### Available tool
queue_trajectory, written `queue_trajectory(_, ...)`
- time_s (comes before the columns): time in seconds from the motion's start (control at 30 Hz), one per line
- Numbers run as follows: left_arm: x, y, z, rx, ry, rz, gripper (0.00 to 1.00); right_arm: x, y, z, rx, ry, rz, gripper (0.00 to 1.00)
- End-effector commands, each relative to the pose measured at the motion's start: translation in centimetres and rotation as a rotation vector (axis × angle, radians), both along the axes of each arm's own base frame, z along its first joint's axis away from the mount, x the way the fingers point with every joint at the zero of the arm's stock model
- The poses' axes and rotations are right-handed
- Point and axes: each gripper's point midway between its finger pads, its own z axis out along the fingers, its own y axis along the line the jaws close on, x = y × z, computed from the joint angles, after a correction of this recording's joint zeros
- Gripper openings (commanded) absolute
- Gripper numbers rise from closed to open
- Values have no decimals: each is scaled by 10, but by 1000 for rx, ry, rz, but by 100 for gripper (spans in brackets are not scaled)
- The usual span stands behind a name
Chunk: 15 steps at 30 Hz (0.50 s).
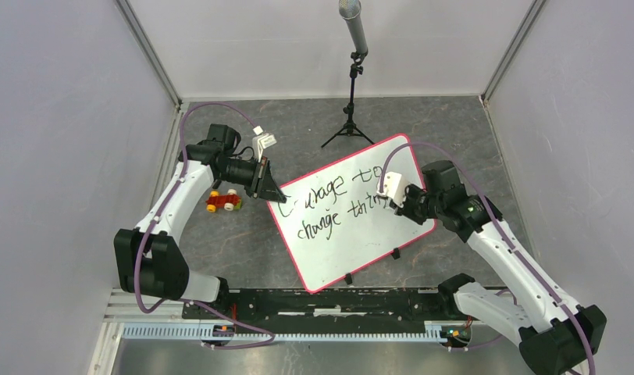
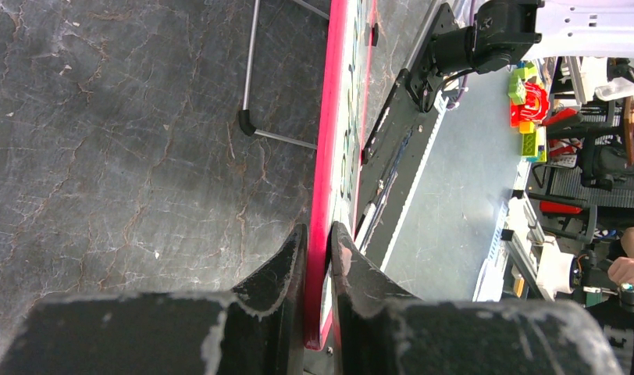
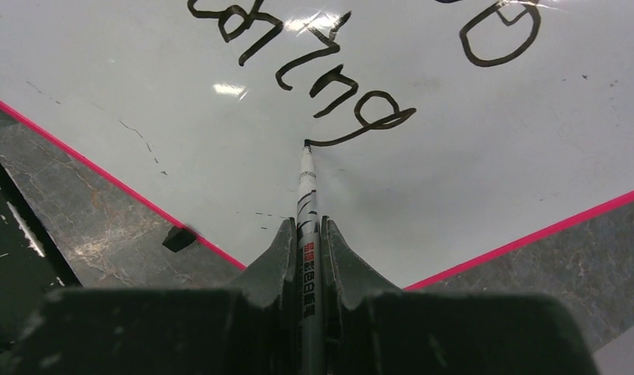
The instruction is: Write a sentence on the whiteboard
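The whiteboard [image 1: 353, 234], white with a pink-red rim, lies tilted on the table. Black script on it reads "courage to" over "change thing" [image 1: 333, 205]. My left gripper [image 1: 273, 193] is shut on the board's left corner; in the left wrist view the red rim [image 2: 323, 195] runs between the two fingers [image 2: 290, 258]. My right gripper [image 1: 400, 205] is shut on a grey marker [image 3: 307, 226]. Its tip touches the board at the end of the tail of the "g" [image 3: 361, 117] in the right wrist view.
A red and yellow toy car [image 1: 224, 201] sits left of the board by the left arm. A microphone on a small black tripod [image 1: 350, 125] stands behind the board. Two black clips [image 1: 395, 252] sit at the board's near edge. Grey walls enclose the table.
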Motion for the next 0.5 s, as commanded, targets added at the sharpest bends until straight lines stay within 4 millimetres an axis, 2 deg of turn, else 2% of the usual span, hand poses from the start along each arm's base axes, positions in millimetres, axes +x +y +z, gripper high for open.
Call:
queue_trajectory(0.0,7,2,-13,73,-71,-32,2,-6,13,6,57,33,45,0)
queue_trajectory(0.13,7,2,-13,76,-75,-30,2,-2,23,30,116,3,73,0)
queue_trajectory(0.3,7,2,-12,75,-77,-29,2,3,24,55,140,-47,58,0)
queue_trajectory(0.4,7,2,-12,73,-77,-30,2,14,12,62,112,-107,-17,0)
queue_trajectory(0.47,7,2,-11,72,-78,-30,2,22,0,60,75,-128,-72,0)
